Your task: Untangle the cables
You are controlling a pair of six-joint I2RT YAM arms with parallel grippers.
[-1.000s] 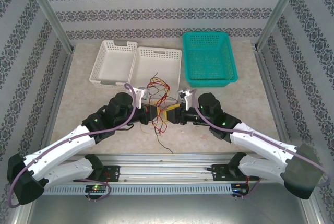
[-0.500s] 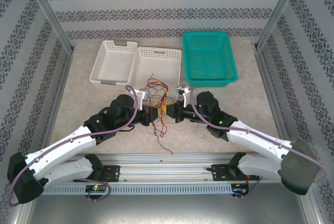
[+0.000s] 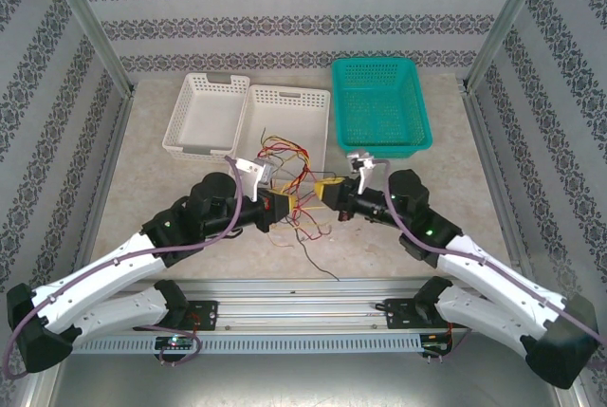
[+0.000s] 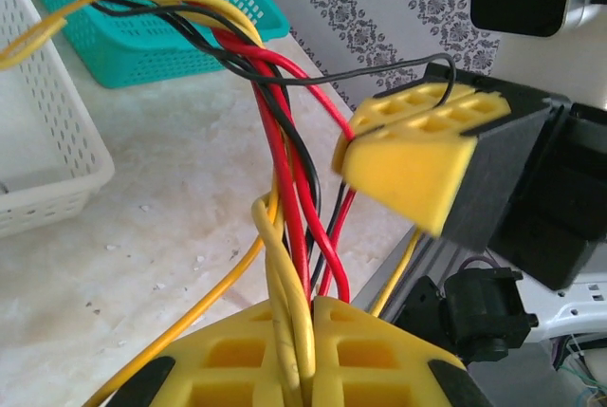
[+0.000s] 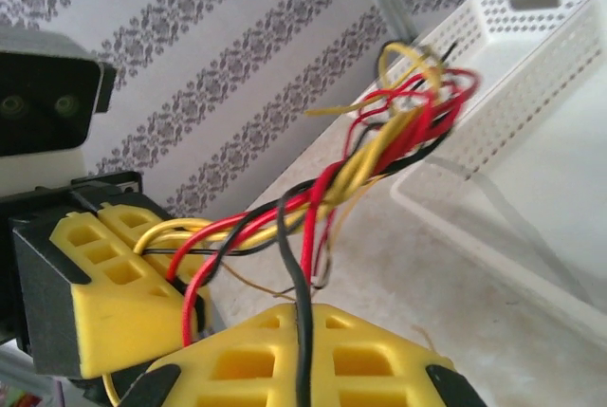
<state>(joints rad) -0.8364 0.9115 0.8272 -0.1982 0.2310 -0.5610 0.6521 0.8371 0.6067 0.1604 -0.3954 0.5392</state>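
The grippers have drawn apart. Half a second ago they sat almost touching; now the right gripper [image 3: 332,195] has moved a little to its own right and the left gripper [image 3: 283,206] has hardly moved. Both are clamped narrow, the left on yellow strands and the right on a black one. The cables [image 3: 296,172] stretch between the grippers above the desk [image 3: 455,175], their knot bunched just beyond them, toward the white basket [image 3: 285,118]. The tangle looks tauter but not yet separated, so more pulling seems needed.
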